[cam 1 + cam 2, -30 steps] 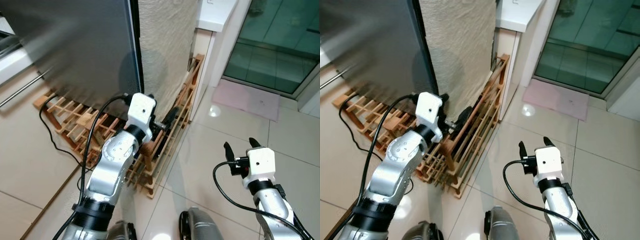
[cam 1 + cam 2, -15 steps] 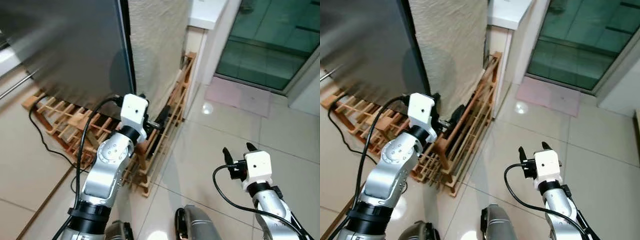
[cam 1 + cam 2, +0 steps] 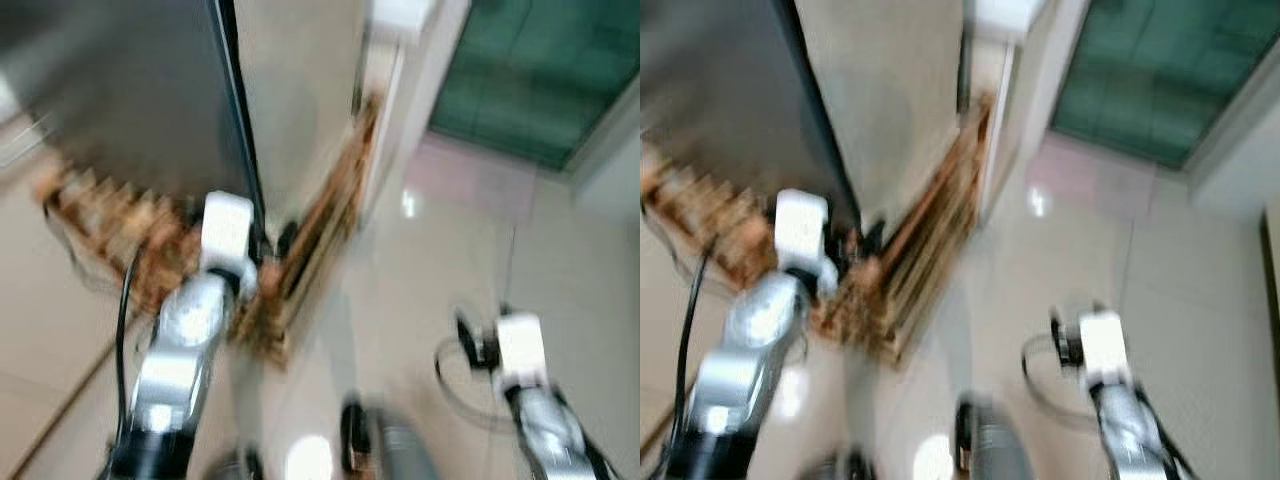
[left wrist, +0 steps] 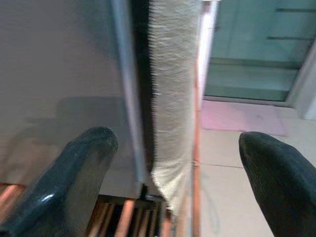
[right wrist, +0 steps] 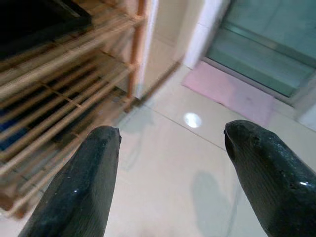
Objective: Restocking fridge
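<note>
The eye views are blurred. The fridge stands at the upper left, with a dark grey door and a beige textured side. My left gripper is held low at the fridge's front corner. In the left wrist view it is open, and the door's edge runs between its fingers. My right gripper hangs over the tiled floor to the right. It is open with nothing in it.
A wooden slatted rack lies against the fridge's base and side, and shows in the right wrist view. A black cable trails along my left arm. A pink mat lies before a green glass door. A white cabinet stands beside the fridge.
The whole picture has shifted and gone blurred, so the camera is moving. Both grippers keep much the same places, the left by the fridge corner, the right above the floor.
</note>
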Controlling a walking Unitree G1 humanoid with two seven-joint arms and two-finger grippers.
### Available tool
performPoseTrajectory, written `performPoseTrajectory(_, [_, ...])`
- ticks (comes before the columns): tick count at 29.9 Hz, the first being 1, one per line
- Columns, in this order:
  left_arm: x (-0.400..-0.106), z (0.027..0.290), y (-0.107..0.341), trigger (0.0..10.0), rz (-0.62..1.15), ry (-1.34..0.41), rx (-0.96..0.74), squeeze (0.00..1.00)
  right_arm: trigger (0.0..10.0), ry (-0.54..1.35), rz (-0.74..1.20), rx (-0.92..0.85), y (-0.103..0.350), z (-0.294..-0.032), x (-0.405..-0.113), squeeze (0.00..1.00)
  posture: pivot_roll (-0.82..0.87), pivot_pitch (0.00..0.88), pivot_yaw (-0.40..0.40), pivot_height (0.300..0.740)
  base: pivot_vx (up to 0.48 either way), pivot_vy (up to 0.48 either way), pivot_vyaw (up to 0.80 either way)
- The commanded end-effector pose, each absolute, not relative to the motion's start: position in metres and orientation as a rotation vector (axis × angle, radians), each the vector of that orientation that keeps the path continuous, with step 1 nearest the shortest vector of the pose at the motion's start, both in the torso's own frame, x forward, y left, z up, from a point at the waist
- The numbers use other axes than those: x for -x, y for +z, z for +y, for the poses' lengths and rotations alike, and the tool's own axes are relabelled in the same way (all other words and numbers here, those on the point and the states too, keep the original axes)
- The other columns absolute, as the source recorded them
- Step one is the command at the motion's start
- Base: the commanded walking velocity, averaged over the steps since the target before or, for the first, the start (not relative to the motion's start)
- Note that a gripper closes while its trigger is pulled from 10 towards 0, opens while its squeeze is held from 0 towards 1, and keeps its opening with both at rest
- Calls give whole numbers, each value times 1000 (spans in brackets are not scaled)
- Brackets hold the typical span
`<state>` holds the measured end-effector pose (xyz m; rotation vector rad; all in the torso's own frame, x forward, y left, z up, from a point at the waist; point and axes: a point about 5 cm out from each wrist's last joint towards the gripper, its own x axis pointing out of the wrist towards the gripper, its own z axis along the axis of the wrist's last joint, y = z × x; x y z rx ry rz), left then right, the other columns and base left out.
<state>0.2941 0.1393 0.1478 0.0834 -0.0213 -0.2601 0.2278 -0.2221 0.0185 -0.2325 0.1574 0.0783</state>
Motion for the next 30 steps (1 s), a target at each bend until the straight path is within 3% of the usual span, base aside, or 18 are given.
performPoseTrajectory(1, [-297, 141, 152, 10000, -35, -253, -88, 0, 10000, 72, 130, 233, 23, -225, -227, 106, -140, 126, -27, 693, 0, 0, 0])
performPoseTrajectory(9, [-310, 120, 156, 10000, -60, -296, -59, 0, 10000, 82, 99, 238, 21, -223, -230, 106, -150, 113, -21, 693, 0, 0, 0])
performPoseTrajectory(22, [-320, 111, 156, 10000, -62, -309, -28, 0, 10000, 82, 92, 244, 18, -221, -228, 106, -172, 105, -10, 693, 0, 0, 0])
performPoseTrajectory(30, [-312, 113, 158, 10000, -62, -321, -30, 0, 10000, 80, 101, 244, 15, -220, -227, 110, -164, 103, -12, 693, 0, 0, 0])
